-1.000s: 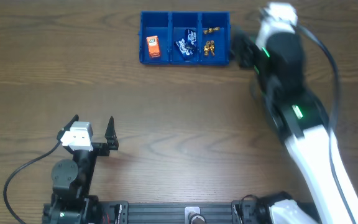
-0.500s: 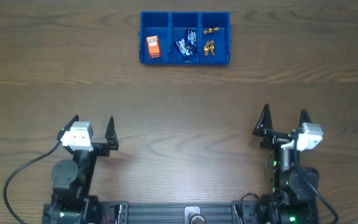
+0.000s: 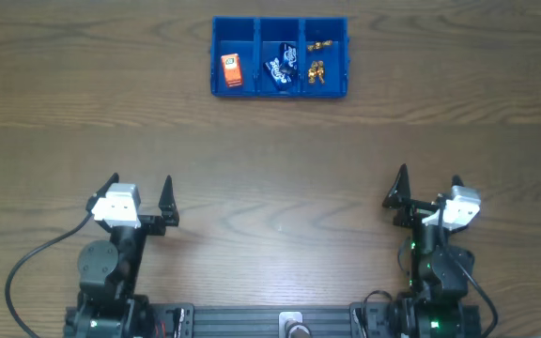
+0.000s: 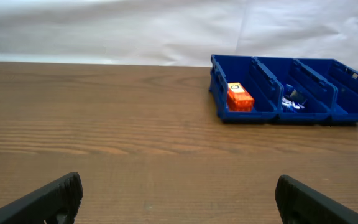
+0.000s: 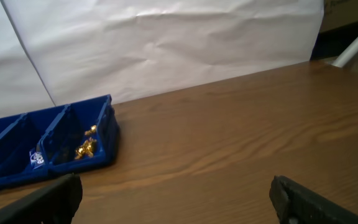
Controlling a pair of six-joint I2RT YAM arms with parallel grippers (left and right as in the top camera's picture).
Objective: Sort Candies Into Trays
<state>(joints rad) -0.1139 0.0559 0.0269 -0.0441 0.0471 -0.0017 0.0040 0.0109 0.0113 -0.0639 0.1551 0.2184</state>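
**Surface** (image 3: pixel 280 150): brown wood grain; carries every item below.

**Tray** (image 3: pixel 280 20): blue, with three compartments side by side. It lies near the far edge of the surface, roughly midway between the two arms' sides and well apart from both end effectors.

**Orange candy** (image 3: pixel 232 69): one piece in the tray's left compartment.

**Blue candies** (image 3: pixel 283 64): a small heap in blue-and-white wrappers in the middle compartment.

**Gold candies** (image 3: pixel 316 58): a few small pieces in the right compartment.

**Left end effector** (image 3: pixel 141 181): close to its own base on the left, over bare surface. The fingers are spread wide with nothing between them, and it faces the tray.

**Right end effector** (image 3: pixel 428 177): close to its own base on the right, over bare surface. The fingers are spread wide and hold nothing, and it faces the tray.

**White sheet** (image 5: pixel 166 43): creased backdrop standing beyond the far edge of the surface, behind the tray.

**Cable** (image 3: pixel 26 272): black; loops out from the left arm toward the near edge.
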